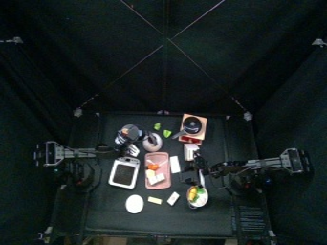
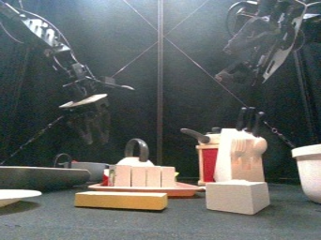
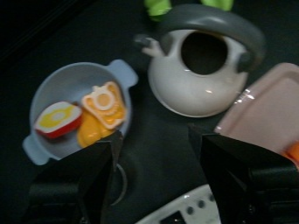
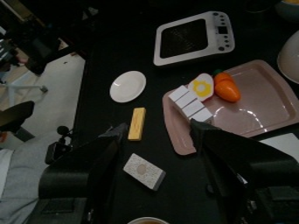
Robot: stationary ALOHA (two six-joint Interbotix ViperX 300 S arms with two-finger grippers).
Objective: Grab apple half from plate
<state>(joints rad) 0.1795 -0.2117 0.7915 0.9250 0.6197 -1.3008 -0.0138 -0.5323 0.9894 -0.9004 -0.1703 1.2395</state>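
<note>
The pale pink plate [image 4: 260, 112] lies mid-table, also seen in the top view [image 1: 159, 175]. On it rests the orange carrot, next to an egg-like white and yellow piece [image 4: 201, 87] and a row of white blocks [image 4: 191, 104]. My right gripper [image 4: 158, 136] hovers high to the right of the plate, open and empty. My left gripper [image 3: 160, 144] is wide open and empty, over the gap between the round grey plate [image 3: 47, 92] and the white kettle [image 3: 198, 74]. The pink plate's corner [image 3: 263, 109] shows beside it.
The grey plate holds a red and yellow piece [image 3: 56, 118] and orange pieces [image 3: 103, 103]. Green pieces [image 3: 158, 7] lie beyond the kettle. A white-rimmed square hob [image 4: 193, 37], small white saucer [image 4: 128, 85], yellow stick [image 4: 138, 122] and white block [image 4: 145, 168] surround the pink plate. A red box [image 2: 213, 159] stands behind.
</note>
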